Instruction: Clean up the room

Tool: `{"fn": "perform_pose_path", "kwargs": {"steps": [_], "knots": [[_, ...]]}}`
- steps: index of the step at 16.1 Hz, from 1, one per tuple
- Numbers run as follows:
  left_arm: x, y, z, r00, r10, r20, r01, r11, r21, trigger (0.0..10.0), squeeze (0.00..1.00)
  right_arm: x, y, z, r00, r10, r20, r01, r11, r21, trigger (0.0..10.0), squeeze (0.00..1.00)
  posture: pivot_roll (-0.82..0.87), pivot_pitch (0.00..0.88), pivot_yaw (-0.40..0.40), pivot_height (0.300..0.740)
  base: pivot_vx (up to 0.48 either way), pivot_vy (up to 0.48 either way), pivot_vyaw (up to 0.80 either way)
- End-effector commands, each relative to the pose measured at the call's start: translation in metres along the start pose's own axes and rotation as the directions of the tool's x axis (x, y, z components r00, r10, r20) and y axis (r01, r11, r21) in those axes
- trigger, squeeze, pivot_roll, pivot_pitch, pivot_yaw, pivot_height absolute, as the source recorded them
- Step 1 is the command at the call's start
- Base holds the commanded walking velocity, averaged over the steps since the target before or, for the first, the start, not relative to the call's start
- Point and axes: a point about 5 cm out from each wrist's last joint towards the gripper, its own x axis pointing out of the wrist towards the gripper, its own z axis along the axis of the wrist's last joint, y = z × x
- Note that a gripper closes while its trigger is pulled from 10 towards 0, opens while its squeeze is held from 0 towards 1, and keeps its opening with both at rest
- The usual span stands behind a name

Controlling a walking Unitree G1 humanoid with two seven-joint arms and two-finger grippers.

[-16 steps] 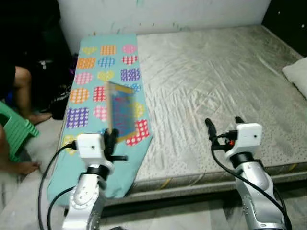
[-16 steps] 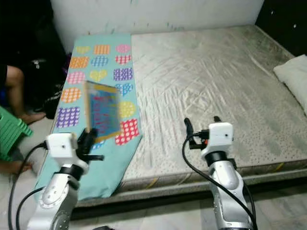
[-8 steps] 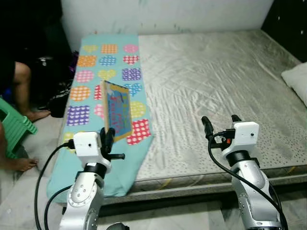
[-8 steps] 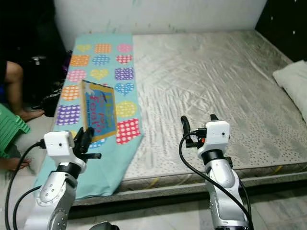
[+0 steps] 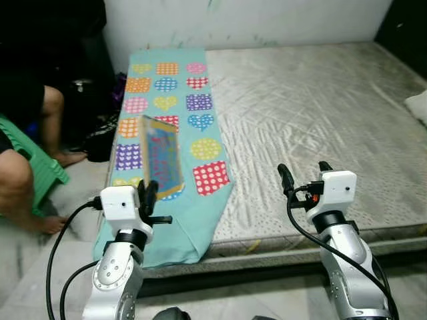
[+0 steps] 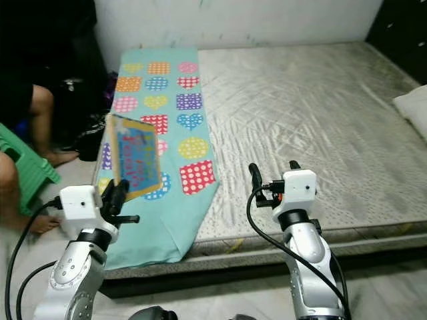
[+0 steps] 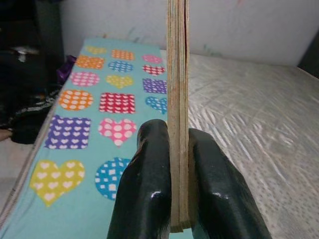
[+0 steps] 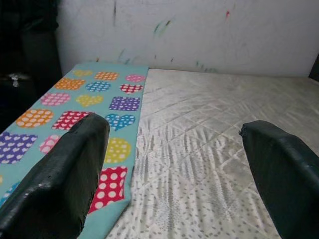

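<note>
From the left eye view, the left arm rises from the lower frame with its wrist bent upward, and the left gripper (image 5: 148, 194) pinches the lower edge of a children's book (image 5: 162, 155), holding it upright above the near end of a teal blanket (image 5: 175, 100) patterned with dotted hearts and squares. The blanket lies along the left side of a grey quilted mattress (image 5: 320, 107) and drapes over its near edge. The right arm is raised beside it, its right gripper (image 5: 303, 175) poised over the mattress's near edge, fingers spread and holding nothing. A person's bare legs are beside a green stool (image 5: 40, 175) on the floor to the left.

The right eye view shows the book's colourful cover (image 6: 135, 157) turned toward the camera, and a white pillow (image 6: 413, 105) at the mattress's right edge.

In the left wrist view, the two black fingers (image 7: 147, 194) press on either side of the book's page block, seen edge-on.

In the right wrist view, the fingers (image 8: 65, 169) stand wide apart with the mattress and blanket between them and a marked white wall (image 8: 199, 30) behind.
</note>
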Motion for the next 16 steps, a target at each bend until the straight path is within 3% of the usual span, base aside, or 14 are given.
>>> {"fn": "perform_pose_path", "kwargs": {"steps": [1, 3, 9, 16], "knots": [[0.0007, 0.0001, 0.0104, 0.999, -0.001, 0.05, 0.0, 1.0, 0.018, 10.0, 0.0, -0.0002, -0.0012, 0.0012, 1.0, 0.0, 0.005, 0.0, 1.0, -0.017, 10.0, 0.0, -0.14, 0.135, 0.008, 0.74, 0.0, -0.24, 0.0], [0.0005, -0.0003, 0.0105, 0.999, -0.002, 0.05, 0.001, 1.0, 0.018, 10.0, 0.0, 0.0003, 0.0004, 0.0018, 1.0, 0.019, 0.01, -0.019, 0.999, -0.049, 10.0, 0.0, -0.14, 0.135, 0.008, 0.74, 0.0, -0.244, 0.0], [0.0007, -0.0017, 0.0103, 0.999, -0.007, 0.049, 0.006, 1.0, 0.018, 10.0, 0.0, -0.0002, 0.0012, 0.001, 1.0, 0.017, 0.008, -0.017, 0.999, -0.049, 10.0, 0.0, -0.14, 0.137, 0.007, 0.74, 0.0, -0.202, 0.71], [0.0013, -0.0028, 0.0101, 0.999, -0.009, 0.049, 0.008, 1.0, 0.016, 10.0, 0.0, 0.0001, 0.0002, -0.0011, 1.0, 0.015, -0.001, -0.015, 0.999, -0.051, 10.0, 0.0, -0.14, 0.136, 0.004, 0.74, 0.0, 0.0, 0.0]]}}
